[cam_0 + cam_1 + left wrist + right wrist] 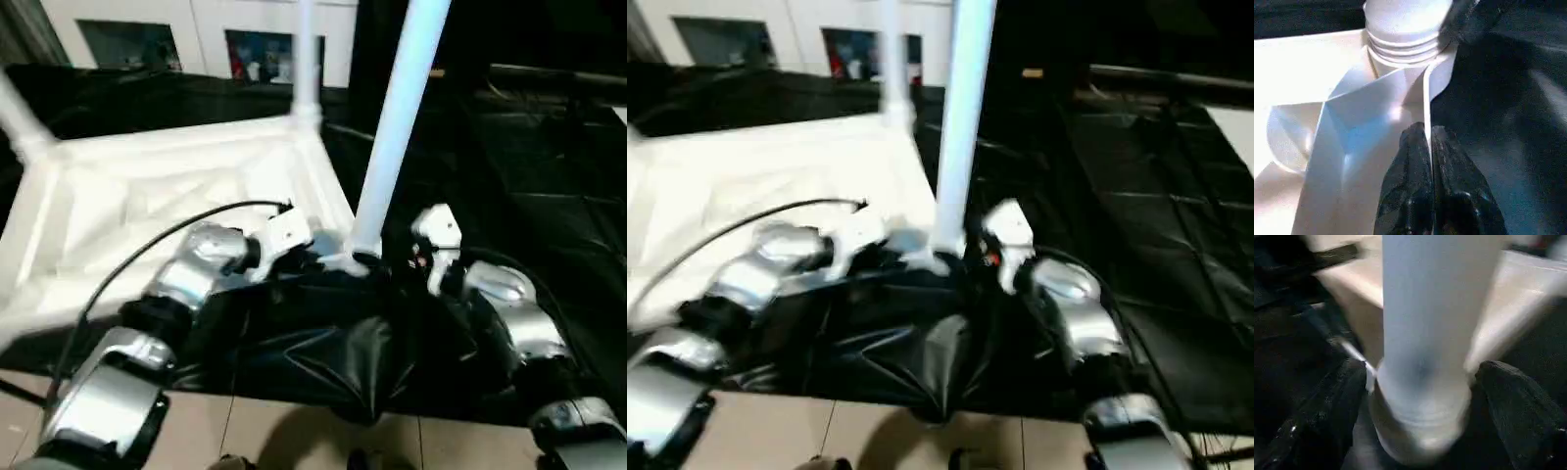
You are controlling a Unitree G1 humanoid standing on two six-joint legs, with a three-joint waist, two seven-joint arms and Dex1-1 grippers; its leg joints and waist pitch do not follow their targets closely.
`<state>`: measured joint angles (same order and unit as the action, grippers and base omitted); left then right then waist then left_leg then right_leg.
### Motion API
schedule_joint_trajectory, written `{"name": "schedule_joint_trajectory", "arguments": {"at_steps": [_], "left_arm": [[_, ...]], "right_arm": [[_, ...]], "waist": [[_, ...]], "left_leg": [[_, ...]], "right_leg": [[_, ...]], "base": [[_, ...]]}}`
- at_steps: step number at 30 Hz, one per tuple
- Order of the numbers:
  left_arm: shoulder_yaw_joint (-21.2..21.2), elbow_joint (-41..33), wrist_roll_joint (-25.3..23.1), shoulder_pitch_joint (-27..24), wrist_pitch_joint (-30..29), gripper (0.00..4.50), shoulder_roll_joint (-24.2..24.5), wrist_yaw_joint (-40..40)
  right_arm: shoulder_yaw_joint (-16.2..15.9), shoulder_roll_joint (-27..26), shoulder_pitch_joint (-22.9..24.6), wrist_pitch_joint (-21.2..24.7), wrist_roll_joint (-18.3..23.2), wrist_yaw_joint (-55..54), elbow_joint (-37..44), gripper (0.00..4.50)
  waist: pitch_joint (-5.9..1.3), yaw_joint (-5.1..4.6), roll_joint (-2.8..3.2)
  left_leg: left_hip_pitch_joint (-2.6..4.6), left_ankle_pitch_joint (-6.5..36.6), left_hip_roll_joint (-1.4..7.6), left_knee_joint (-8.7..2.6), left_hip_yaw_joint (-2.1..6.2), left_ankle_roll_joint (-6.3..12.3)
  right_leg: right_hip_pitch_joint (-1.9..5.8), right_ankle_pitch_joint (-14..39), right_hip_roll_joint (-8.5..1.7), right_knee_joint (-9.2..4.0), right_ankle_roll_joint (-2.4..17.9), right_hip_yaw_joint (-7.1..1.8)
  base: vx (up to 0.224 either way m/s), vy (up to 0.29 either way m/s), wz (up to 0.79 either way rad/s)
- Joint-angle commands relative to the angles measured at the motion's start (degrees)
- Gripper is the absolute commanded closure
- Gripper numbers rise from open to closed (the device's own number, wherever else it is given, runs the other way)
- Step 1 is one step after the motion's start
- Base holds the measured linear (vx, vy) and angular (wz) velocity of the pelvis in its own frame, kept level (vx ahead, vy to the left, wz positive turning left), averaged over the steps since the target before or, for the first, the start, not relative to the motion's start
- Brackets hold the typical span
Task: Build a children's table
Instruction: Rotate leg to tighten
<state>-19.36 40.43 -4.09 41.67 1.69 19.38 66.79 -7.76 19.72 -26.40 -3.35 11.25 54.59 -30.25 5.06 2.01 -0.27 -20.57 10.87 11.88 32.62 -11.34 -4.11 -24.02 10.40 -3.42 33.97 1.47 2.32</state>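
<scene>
Black sheeting [549, 186] covers the work table across the right and lower middle of the head views, with pale floor tiles [294, 431] along the bottom edge. On it, filling the upper left, lies the children's table [147, 215] upside down, ribbed underside up, one leg [306, 59] already standing at each far corner. At centre frame the near leg [397, 127] rises tilted from the near corner socket [1400, 54]. The right hand [1420, 396] is released, its fingers [1518, 406] spread either side of the leg's base, while the left hand [1429, 186] is clenched on the thin rim beside the socket. I judge the risk to be a crooked thread: the leg leans, so turning it could jam it. Only the left wrist view reveals the threaded rings; the head views alone show the lean.
</scene>
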Motion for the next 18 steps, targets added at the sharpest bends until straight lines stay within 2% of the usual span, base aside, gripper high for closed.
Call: {"name": "schedule_joint_trajectory", "arguments": {"at_steps": [1,3,5,9,10,12,14,18], "left_arm": [[-2.66,-1.28,1.73,-2.34,0.48,4.50,-0.05,5.25],[-2.62,-2.45,2.59,-2.74,0.37,4.50,0.76,7.11],[-2.21,-3.10,2.58,-3.03,0.54,4.50,1.54,8.18],[-1.71,-3.21,2.17,-3.13,0.87,4.50,2.14,8.83],[-1.61,-3.31,2.24,-3.14,0.83,4.50,2.19,9.02],[-1.55,-3.56,2.29,-3.19,0.70,4.50,2.27,9.17],[-1.50,-3.84,2.36,-3.23,0.50,4.50,2.31,9.22],[-1.43,-4.09,2.54,-3.24,0.21,4.50,2.24,9.19]], "right_arm": [[-1.26,1.76,0.59,1.36,1.37,5.03,2.66,0.56],[-2.26,2.74,1.20,2.23,2.10,7.93,4.03,0.56],[-3.19,3.48,1.52,3.32,2.70,10.74,5.03,0.56],[-3.86,3.87,1.39,3.20,1.56,11.84,4.63,0.56],[-3.83,3.86,1.32,3.27,1.37,12.02,4.53,0.84],[-3.81,3.91,1.28,3.47,1.35,12.39,4.52,0.84],[-3.80,3.97,1.23,3.60,1.31,12.65,4.38,1.10],[-3.62,3.96,1.20,4.03,1.68,12.72,4.58,1.41]], "waist": [[-3.58,0.07,-0.40],[-3.51,0.35,-0.36],[-3.40,0.58,-0.38],[-3.53,0.56,-0.56],[-3.52,0.51,-0.59],[-3.62,0.52,-0.54],[-3.73,0.55,-0.53],[-3.72,0.64,-0.56]], "left_leg": [[0.24,5.70,1.68,-2.86,0.14,8.03],[0.38,6.51,1.68,-2.85,0.06,7.71],[0.34,8.20,1.67,-3.02,0.12,6.42],[0.18,7.90,1.39,-2.98,0.20,5.31],[0.14,7.54,1.35,-2.98,0.23,5.23],[0.10,6.56,1.33,-2.91,0.25,5.39],[0.10,5.63,1.33,-2.81,0.23,5.93],[0.08,5.61,1.28,-2.75,0.17,6.34]], "right_leg": [[3.52,1.25,-3.55,-2.78,16.46,-2.33],[3.43,2.18,-3.54,-2.88,16.35,-2.30],[3.45,6.11,-3.77,-3.24,15.17,-2.34],[3.56,7.42,-3.79,-3.31,14.16,-2.41],[3.53,7.29,-3.71,-3.29,13.99,-2.40],[3.59,5.82,-3.70,-3.14,14.11,-2.41],[3.66,3.52,-3.62,-2.86,14.62,-2.37],[3.68,3.41,-3.61,-2.89,14.77,-2.32]], "base": [[0.000,0.000,0.00],[0.000,0.000,0.00],[0.000,0.000,0.00],[0.000,0.000,0.00],[0.000,0.000,0.00],[0.000,0.000,0.00],[0.000,0.000,0.00],[0.000,0.000,0.00]]}}
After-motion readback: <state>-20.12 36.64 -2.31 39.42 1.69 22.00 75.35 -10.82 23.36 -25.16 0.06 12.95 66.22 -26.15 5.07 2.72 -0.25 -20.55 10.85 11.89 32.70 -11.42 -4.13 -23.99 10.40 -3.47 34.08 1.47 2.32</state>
